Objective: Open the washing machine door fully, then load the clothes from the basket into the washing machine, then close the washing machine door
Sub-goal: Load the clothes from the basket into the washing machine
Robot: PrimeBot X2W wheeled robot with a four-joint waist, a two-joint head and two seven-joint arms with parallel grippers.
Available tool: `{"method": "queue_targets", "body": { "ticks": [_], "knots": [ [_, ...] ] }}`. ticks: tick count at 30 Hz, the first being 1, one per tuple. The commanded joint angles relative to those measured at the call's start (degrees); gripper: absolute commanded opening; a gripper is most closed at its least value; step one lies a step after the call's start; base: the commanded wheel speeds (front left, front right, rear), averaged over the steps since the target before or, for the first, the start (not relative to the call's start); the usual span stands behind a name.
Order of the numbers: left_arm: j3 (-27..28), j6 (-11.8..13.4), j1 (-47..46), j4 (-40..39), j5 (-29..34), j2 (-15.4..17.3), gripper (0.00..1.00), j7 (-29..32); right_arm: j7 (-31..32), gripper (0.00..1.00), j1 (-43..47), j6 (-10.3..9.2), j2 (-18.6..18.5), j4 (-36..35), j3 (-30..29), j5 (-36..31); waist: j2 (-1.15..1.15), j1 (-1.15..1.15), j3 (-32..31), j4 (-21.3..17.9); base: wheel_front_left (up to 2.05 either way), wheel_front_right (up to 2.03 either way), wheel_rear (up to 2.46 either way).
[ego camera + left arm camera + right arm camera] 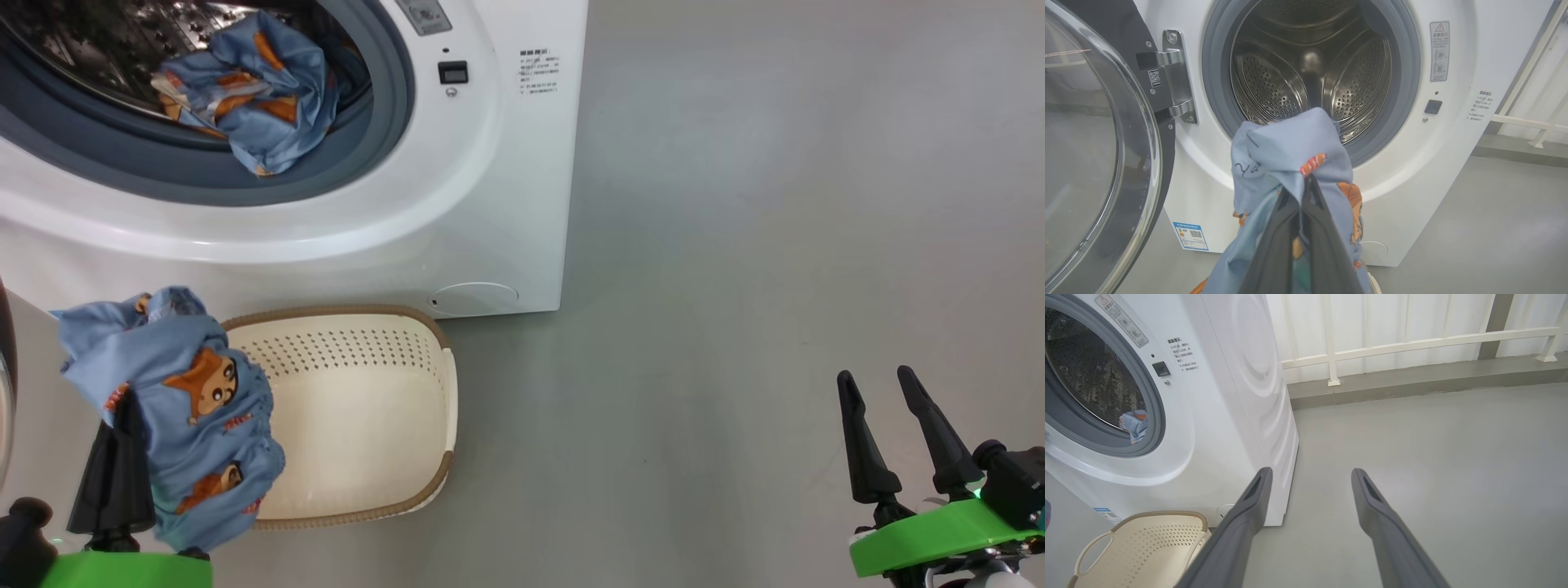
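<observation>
Now the big white washing machine stands open, with its round door swung wide to the left. The cream basket sits on the floor just in front of the machine, and the part of it that shows has nothing in it. A first blue piece of the clothes lies in the mouth of the drum, partly over the grey ring. The left gripper is pinched tight on a second blue piece, held up over the basket's left end, lower than the opening. The right gripper is spread wide and holds nothing, well off to the side. I think loading is the step now. Next, the left arm needs to lift its piece, push it deep into the drum, and then let go.
</observation>
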Motion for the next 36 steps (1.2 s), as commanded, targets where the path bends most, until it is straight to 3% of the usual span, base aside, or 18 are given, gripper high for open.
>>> {"method": "queue_targets", "body": {
  "ticks": [1,13,21,36],
  "knots": [
    [2.37,-0.1,-1.21,-1.84,-0.37,0.89,0.0,-0.36,-0.28,1.0,-0.61,0.22,-0.5,-1.52,1.44,0.74,0.0,0.0,0.41,-0.04,0.0,0.0,0.0],
    [2.63,-0.1,-4.9,-1.36,-1.59,0.97,0.0,-0.36,-0.28,1.0,-3.55,0.22,0.75,-2.17,2.04,0.35,0.0,0.0,6.07,-0.97,0.0,0.0,0.0],
    [3.53,-0.1,-12.42,0.07,-2.52,1.69,0.0,-0.36,-0.28,1.0,-7.13,0.22,1.83,-2.66,2.25,-0.1,0.0,0.0,11.99,-1.77,0.0,0.0,0.0],
    [4.25,-0.1,-36.78,9.63,-2.76,9.04,0.0,-0.36,-0.28,1.0,-13.06,0.22,3.9,-2.54,4.15,-0.51,0.0,0.0,20.34,-4.68,0.0,0.0,0.0]
  ]
}}
